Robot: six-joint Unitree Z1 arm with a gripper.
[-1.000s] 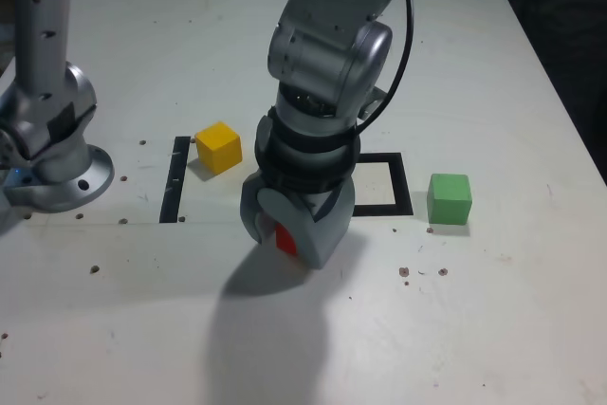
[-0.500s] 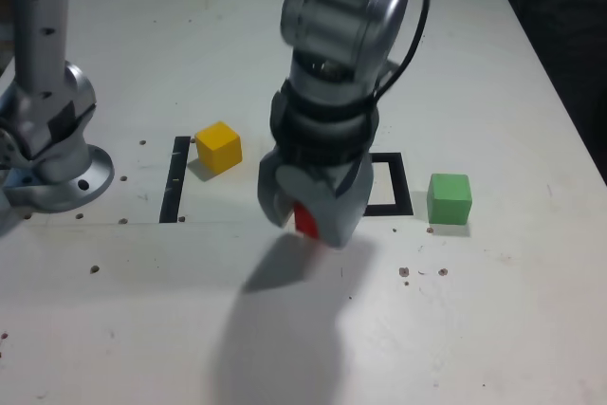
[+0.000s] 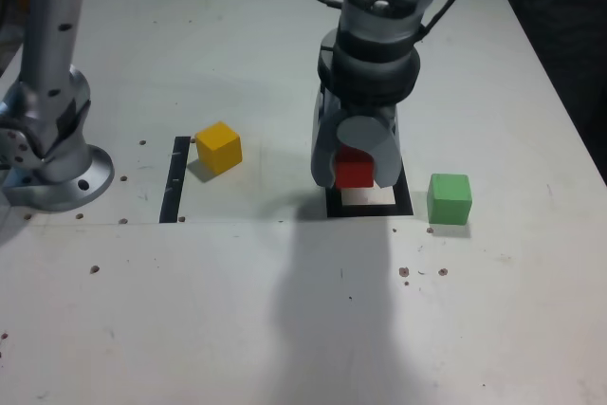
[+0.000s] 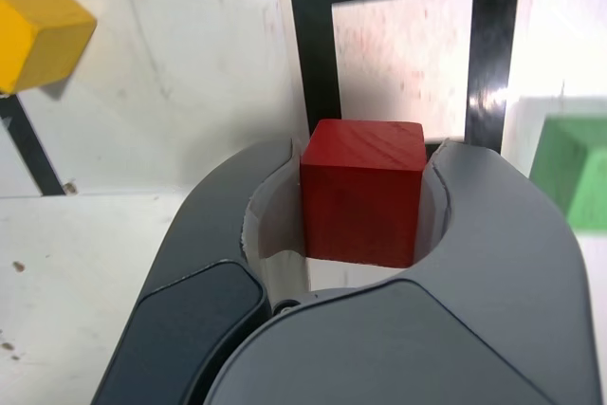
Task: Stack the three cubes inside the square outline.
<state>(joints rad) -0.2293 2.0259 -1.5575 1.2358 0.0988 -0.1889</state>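
We see the white worktop (image 3: 493, 310) carrying everything. Our arm's fingers (image 3: 356, 174) pinch the red cube (image 3: 355, 172) between them, held over the square outline (image 3: 405, 198), whose black frame shows just beyond the fingertips. The green cube (image 3: 449, 198) sits near one side of the fingers, the yellow cube (image 3: 218, 147) farther off on the other.

A white worktop (image 3: 190, 329) fills nearly the whole exterior view, matte and scuffed, with small dark specks and holes (image 3: 422, 272) scattered across its lower half and near the left edge. A thin straight black strip (image 3: 175, 179) lies flat on it, left of centre, running up and down the frame. A broad shadow (image 3: 332, 310) falls over the lower middle. Dark background shows past the upper right corner.
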